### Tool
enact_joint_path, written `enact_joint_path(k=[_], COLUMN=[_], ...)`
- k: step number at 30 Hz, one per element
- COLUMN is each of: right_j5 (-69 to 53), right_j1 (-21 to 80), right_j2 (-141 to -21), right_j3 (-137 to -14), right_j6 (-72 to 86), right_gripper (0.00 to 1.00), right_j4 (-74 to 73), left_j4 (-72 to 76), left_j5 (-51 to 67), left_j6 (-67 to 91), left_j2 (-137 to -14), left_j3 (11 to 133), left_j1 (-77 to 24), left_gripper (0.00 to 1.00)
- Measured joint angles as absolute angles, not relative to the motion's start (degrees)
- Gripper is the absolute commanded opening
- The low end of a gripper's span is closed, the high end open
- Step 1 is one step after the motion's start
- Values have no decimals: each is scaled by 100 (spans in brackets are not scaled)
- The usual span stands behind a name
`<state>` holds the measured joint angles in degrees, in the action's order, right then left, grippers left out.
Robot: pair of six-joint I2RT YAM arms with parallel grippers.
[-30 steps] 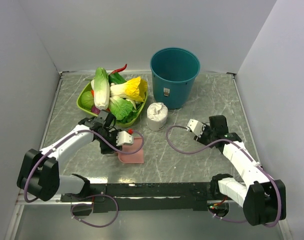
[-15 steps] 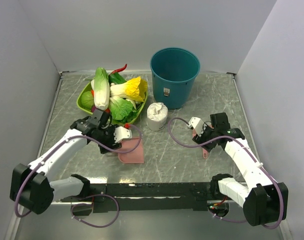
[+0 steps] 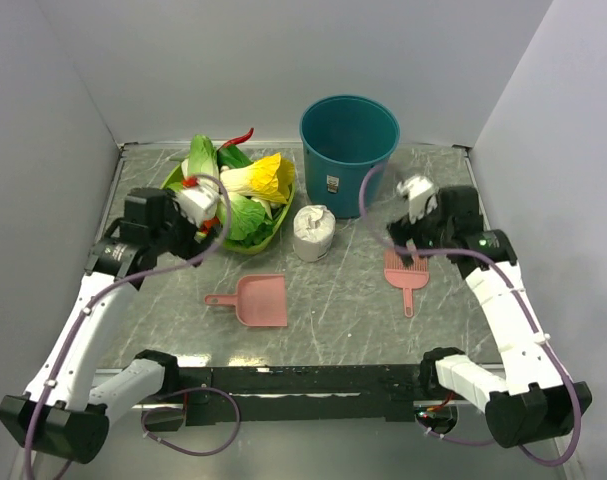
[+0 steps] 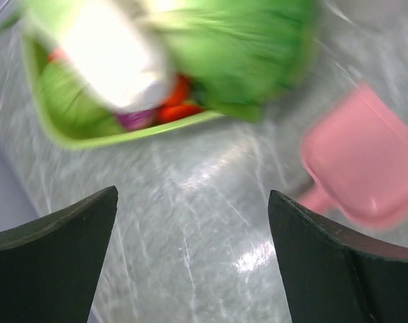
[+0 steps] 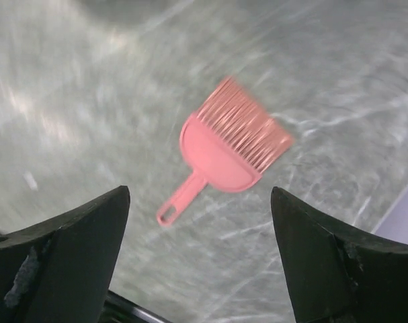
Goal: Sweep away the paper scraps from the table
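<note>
L gripper [image 4: 191,202] & R gripper [image 5: 200,195] are hanging released, empty. Dustpan [image 3: 261,300] lying w/ brush [image 3: 404,270] at its 3 o'clock; one small paper scrap showing; lift clear w/o nudging either.

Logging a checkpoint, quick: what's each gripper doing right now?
Left gripper: open, holding nothing.
Right gripper: open, empty; the pink brush lies free.

Your top view hangs above the near edge, facing down and toward the far edge, and takes in the whole counter [image 3: 333,320]. Your left wrist view sits close and blurred toward the far-left corner: green tray [image 4: 123,138], pink dustpan [image 4: 361,175]. Your right wrist view looks down near the right edge at the pink brush [image 5: 234,145]. The top view shares both tools.
</note>
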<state>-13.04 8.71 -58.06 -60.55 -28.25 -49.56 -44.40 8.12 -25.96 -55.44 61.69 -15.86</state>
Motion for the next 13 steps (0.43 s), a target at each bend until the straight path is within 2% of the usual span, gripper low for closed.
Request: enact_joint_path(k=[5, 13], right_j5=[-244, 1090], right_j1=[873, 873], right_j2=[-6248, -7140], right_j3=[-7325, -9773], right_j6=[-1229, -436], right_gripper=[99, 100], right_j4=[-4606, -4073], left_j4=[-3935, -3013], left_j5=[248, -451], left_j6=[-1243, 158], left_j2=[-5780, -6294], left_j3=[6547, 8191], left_j1=[-836, 351], left_gripper=[96, 96])
